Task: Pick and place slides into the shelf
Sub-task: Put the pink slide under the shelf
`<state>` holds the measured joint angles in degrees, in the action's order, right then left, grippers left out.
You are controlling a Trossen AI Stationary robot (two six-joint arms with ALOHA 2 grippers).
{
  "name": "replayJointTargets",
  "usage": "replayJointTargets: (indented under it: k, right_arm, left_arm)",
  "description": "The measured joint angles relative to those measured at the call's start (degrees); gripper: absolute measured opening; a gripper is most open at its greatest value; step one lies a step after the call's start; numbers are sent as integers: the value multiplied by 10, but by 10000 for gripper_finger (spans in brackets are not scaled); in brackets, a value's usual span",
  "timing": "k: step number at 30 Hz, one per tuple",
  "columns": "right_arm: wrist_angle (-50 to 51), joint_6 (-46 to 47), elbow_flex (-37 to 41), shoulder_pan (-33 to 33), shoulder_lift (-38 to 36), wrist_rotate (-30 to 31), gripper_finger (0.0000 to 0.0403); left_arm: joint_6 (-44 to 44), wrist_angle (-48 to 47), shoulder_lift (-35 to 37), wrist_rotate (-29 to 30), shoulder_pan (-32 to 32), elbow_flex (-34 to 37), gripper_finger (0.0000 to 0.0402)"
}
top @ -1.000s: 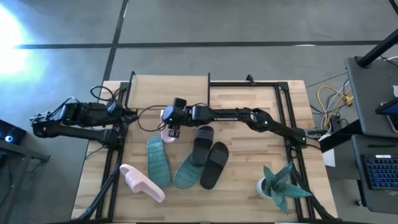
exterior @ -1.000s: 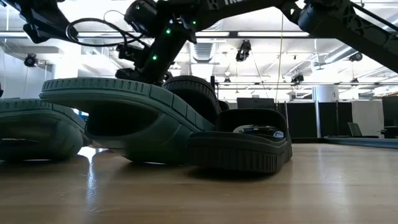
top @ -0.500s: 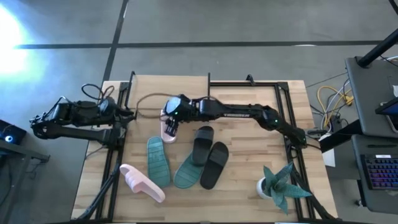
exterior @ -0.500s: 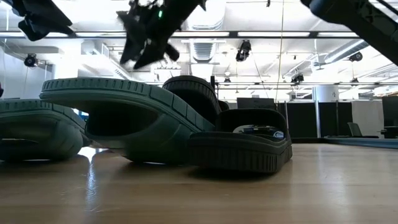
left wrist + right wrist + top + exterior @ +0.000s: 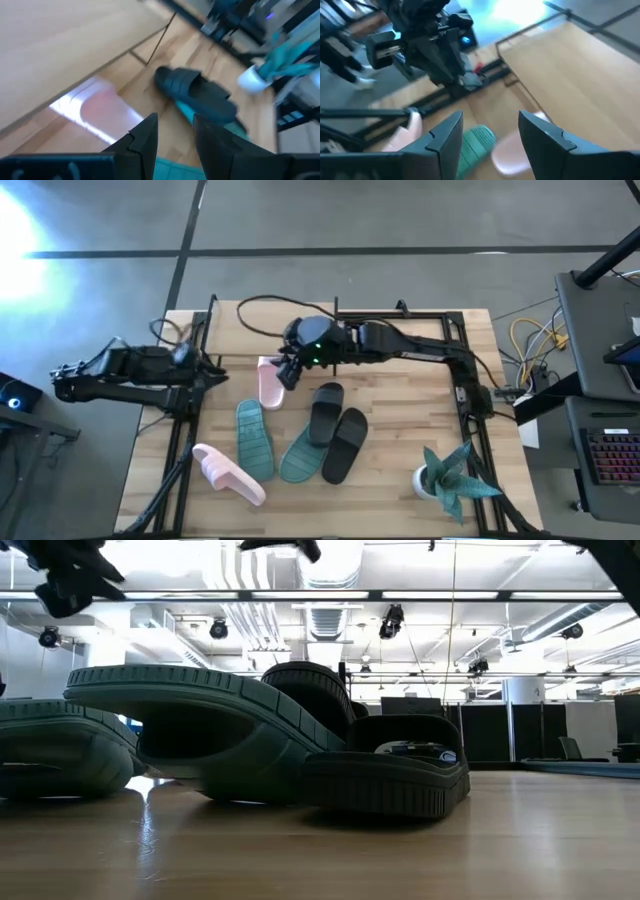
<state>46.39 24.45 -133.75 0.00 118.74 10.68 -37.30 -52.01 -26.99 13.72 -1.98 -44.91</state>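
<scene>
One pale pink slide lies with its far end under the shelf's light top board; the right wrist view shows that pink slide below the board. My right gripper hangs open in the air just right of it, holding nothing. The other pink slide lies near the front left. Two teal slides and two black slides lie on the tabletop in front of the shelf. My left gripper waits open at the shelf's left side.
A potted plant stands at the front right corner. A black frame borders the right part of the table. In the low view a black slide rests on a teal slide close to the camera.
My right gripper has risen from just above the pink slide and drawn back toward the table's right and far side, rolling its wrist. The pink slide has stayed where it was, partly under the shelf board.
</scene>
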Motion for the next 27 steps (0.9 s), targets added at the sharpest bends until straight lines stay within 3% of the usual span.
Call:
replayJointTargets:
  k: [8,15,19,27]
  right_arm:
    - [128,59,0,41,-22,140,183]
    - [196,131,0,55,-21,166,183]
    - [216,155,0,56,-23,186,183]
    - [297,219,0,56,-32,216,183]
  left_arm:
    - [16,-20,-135,2,-21,-33,108]
    - [57,21,-233,-1,-102,-93,108]
    - [58,-4,-281,3,-161,-125,108]
    - [-172,-176,-334,51,-312,-152,108]
